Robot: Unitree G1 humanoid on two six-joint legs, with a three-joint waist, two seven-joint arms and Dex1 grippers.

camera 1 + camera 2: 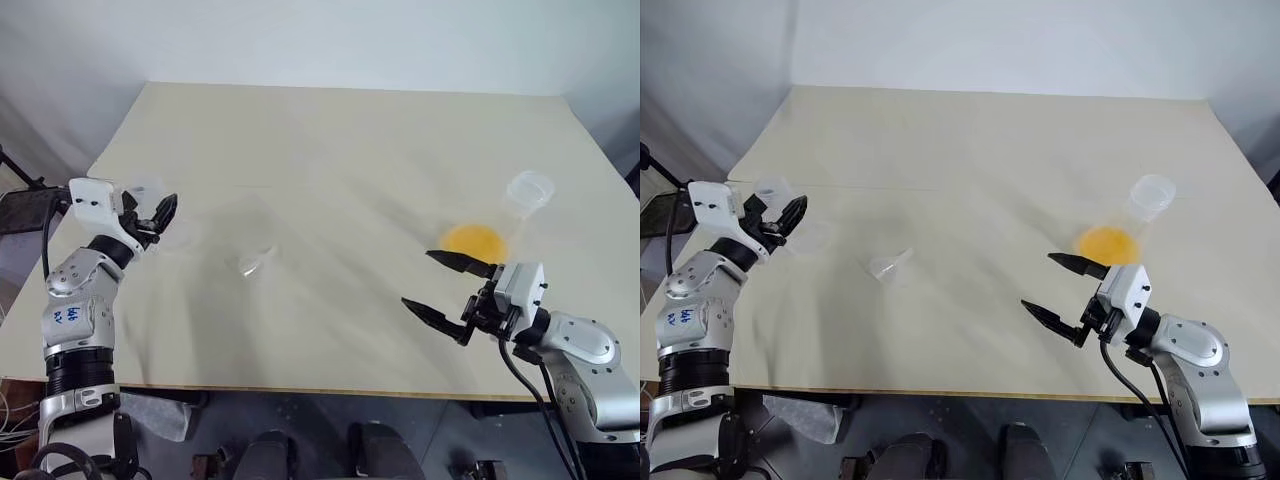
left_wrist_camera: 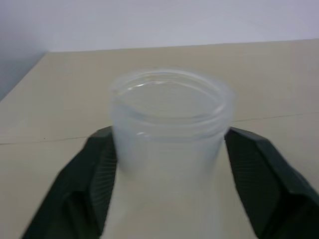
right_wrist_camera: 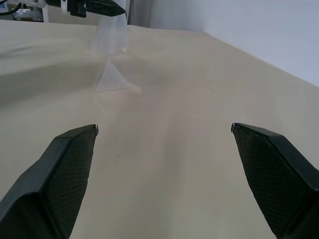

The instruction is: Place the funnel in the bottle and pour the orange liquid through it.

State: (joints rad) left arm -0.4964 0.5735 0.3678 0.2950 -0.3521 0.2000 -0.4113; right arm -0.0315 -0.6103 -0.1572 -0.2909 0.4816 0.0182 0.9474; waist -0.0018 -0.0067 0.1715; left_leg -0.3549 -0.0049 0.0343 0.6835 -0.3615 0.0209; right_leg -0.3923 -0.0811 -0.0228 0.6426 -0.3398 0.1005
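Funnel (image 1: 889, 265) lies on its side mid-table, well apart from both arms. Your left gripper (image 1: 160, 222) has its fingers (image 2: 99, 169) against the neck of the frosted bottle (image 2: 167, 129); whether it truly grips, you cannot tell. Squeeze off-centre and the light bottle may tip. Your right gripper (image 1: 1060, 290) stands wide and empty beside the flask of orange liquid (image 1: 1108, 243).

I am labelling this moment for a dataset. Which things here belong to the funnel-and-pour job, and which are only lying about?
Belong to the job:
- frosted bottle, between the left claw's fingers
- clear funnel, lying on the table
- flask with the orange liquid, beside the open right claw

Lying about:
- nothing else on the table
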